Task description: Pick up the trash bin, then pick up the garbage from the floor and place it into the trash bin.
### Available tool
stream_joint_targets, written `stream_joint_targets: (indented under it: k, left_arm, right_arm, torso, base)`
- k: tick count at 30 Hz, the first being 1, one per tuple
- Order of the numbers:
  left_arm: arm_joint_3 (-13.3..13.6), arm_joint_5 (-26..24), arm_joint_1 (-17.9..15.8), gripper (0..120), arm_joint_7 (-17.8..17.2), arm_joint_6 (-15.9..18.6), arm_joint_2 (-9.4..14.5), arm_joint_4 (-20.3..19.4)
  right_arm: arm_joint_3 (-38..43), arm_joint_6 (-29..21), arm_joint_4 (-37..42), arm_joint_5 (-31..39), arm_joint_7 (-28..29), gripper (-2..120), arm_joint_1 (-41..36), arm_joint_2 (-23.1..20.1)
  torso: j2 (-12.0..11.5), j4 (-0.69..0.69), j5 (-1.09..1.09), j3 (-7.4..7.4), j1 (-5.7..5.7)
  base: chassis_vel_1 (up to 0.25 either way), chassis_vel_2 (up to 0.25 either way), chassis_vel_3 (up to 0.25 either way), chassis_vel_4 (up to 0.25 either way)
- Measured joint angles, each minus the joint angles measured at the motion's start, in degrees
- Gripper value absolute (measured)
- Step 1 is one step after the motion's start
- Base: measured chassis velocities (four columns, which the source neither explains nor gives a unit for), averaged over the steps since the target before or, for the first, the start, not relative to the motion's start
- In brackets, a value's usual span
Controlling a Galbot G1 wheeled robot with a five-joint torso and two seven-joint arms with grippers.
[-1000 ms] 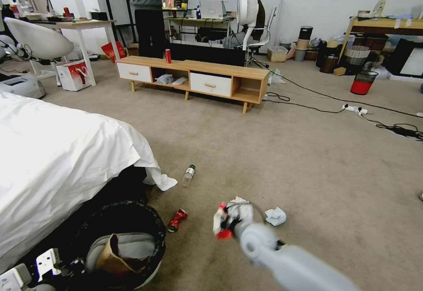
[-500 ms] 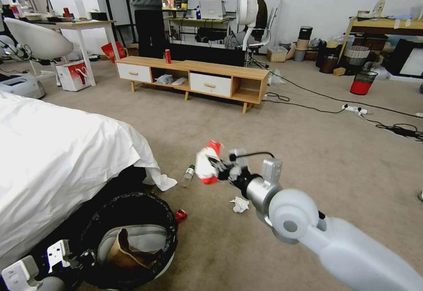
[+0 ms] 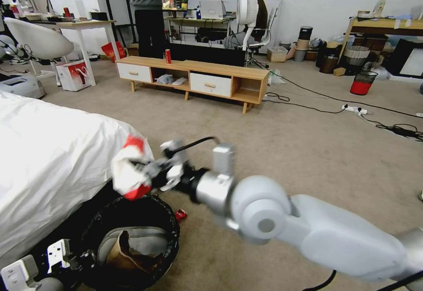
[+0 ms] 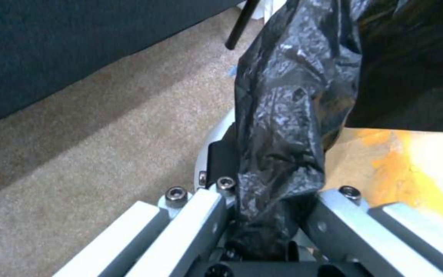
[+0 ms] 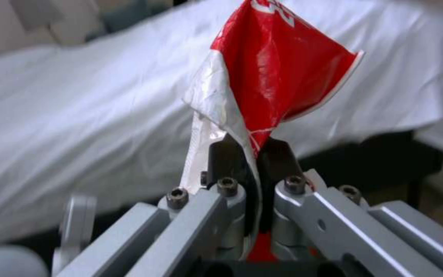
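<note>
The trash bin (image 3: 172, 237), lined with a crinkled black bag, is held up off the floor at the lower left beside the bed. A tan cardboard tray (image 3: 125, 252) lies inside it. My left gripper (image 3: 66, 258) is shut on the bin's bagged edge; the left wrist view has the gripper (image 4: 262, 181) clamping the black bag (image 4: 288, 107). My right gripper (image 3: 152, 172) reaches in from the right, shut on a red-white packet (image 3: 129, 170) of garbage that hangs just above the bin's far rim. In the right wrist view this gripper (image 5: 255, 154) pinches the packet (image 5: 278, 69). A crushed red can (image 3: 180, 214) lies on the carpet beside the bin.
The bed's white sheet (image 3: 53, 159) overhangs close on the left of the bin. A low wooden cabinet (image 3: 194, 77) with an upright red can (image 3: 168, 56) stands farther off. A red-black mesh bin (image 3: 363, 82) and cables with a power strip (image 3: 354, 109) are at the far right.
My right arm has swung left and upward with the packet, from low over the middle carpet to above the bin's far rim. The left gripper still holds the bin.
</note>
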Motion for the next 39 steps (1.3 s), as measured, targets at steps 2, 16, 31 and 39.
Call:
stream_joint_targets:
  k: [2, 16, 31, 39]
  left_arm:
    - [0.0, 0.0, 0.0, 1, 0.0, 0.0, 0.1, 0.0]
    - [-0.2, 0.1, -0.1, 1, 0.1, 0.0, 0.6, 0.0]
    - [-0.2, 0.0, -0.7, 1, 0.2, 0.0, 0.7, 0.4]
    - [-0.5, -0.1, -0.3, 1, 0.2, 0.0, 0.8, 0.2]
  right_arm:
    - [-1.0, -0.7, -0.4, 0.1, 0.4, 1, 0.3, 0.7]
    - [-9.5, -5.9, -3.8, -1.0, 3.8, 1, 0.5, 2.8]
    - [-12.0, -9.8, -6.0, -1.3, 7.3, 1, -1.1, 4.3]
    - [-13.0, -10.8, -9.1, -1.8, 8.1, 1, -2.1, 6.7]
  torso:
    - [0.0, 0.0, 0.0, 0.0, 0.0]
    - [0.0, -0.01, 0.01, 0.0, 0.0]
    - [0.0, 0.0, 0.02, 0.0, 0.0]
    - [0.0, -0.01, 0.01, 0.0, 0.0]
  base:
    - [0.0, 0.0, 0.0, 0.0]
    - [0.0, 0.0, 0.0, 0.0]
    - [0.0, 0.0, 0.0, 0.0]
    - [0.0, 0.0, 0.0, 0.0]
